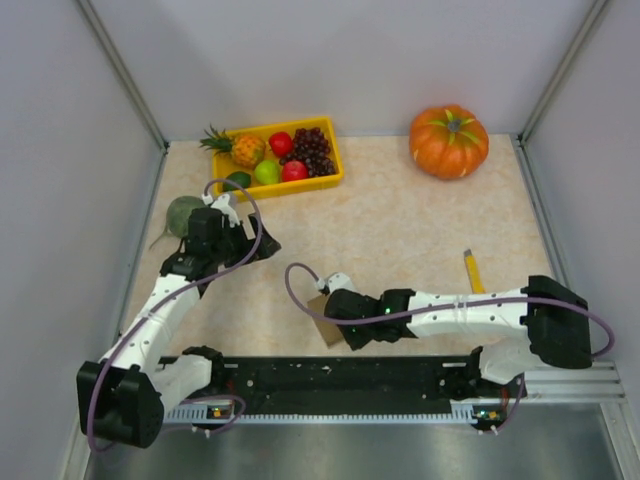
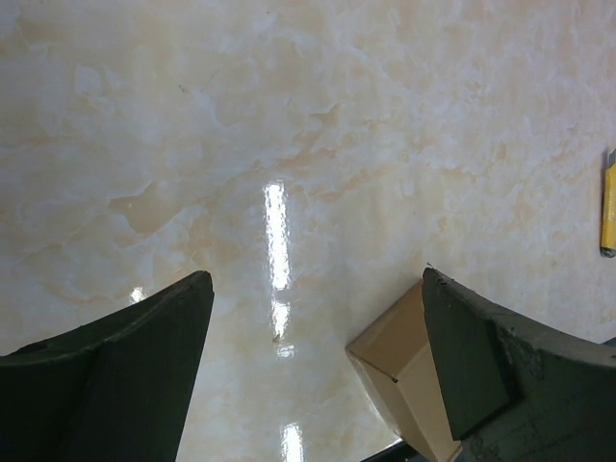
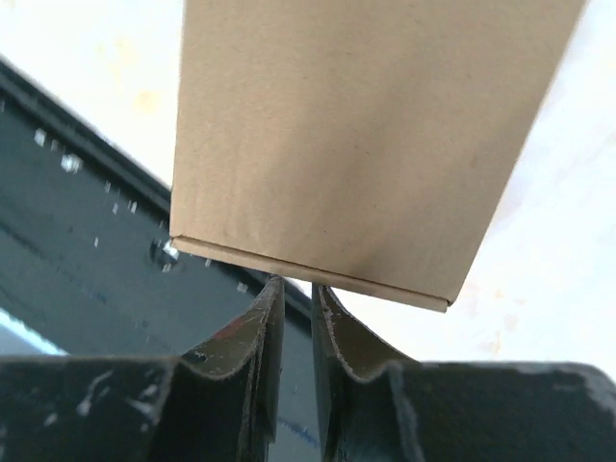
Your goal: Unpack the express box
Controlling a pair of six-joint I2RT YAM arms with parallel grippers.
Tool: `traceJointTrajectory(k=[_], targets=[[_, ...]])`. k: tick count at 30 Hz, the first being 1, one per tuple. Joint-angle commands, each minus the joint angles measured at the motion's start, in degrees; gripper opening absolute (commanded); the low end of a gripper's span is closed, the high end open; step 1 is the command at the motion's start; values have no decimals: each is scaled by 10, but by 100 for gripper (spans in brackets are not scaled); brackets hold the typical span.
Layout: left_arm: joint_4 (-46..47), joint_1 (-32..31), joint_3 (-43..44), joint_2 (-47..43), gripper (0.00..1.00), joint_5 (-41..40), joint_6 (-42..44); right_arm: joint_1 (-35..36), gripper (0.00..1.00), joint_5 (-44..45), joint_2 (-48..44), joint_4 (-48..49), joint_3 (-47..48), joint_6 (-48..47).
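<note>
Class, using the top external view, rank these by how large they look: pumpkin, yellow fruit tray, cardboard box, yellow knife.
1. yellow fruit tray
2. pumpkin
3 and 4. cardboard box and yellow knife: not ranked, since the box is mostly hidden.

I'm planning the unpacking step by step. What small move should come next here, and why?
Probably shift the open left gripper toward the express box to steady it: the box lies off to its side, while the right gripper, nearly closed, sits at the box's edge.
</note>
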Motion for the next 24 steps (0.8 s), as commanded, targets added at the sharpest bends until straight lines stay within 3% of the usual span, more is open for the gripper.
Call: traceJointTrajectory(k=[1, 9, 15, 20, 24], targets=[[27, 3, 39, 7, 92, -10, -5, -58, 18, 3, 21, 91, 3, -53], [9, 3, 56, 21, 93, -72, -6, -152, 26, 2, 115, 159, 86, -130], [-4, 4, 59, 36, 93, -91, -4, -152, 58, -17, 104, 152, 96, -143], [-36, 4, 58, 39, 92, -97, 3, -151, 64, -34, 54, 89, 75, -137], [-53, 4, 50, 39, 93, -116, 9, -141, 84, -23, -19, 68, 68, -178]])
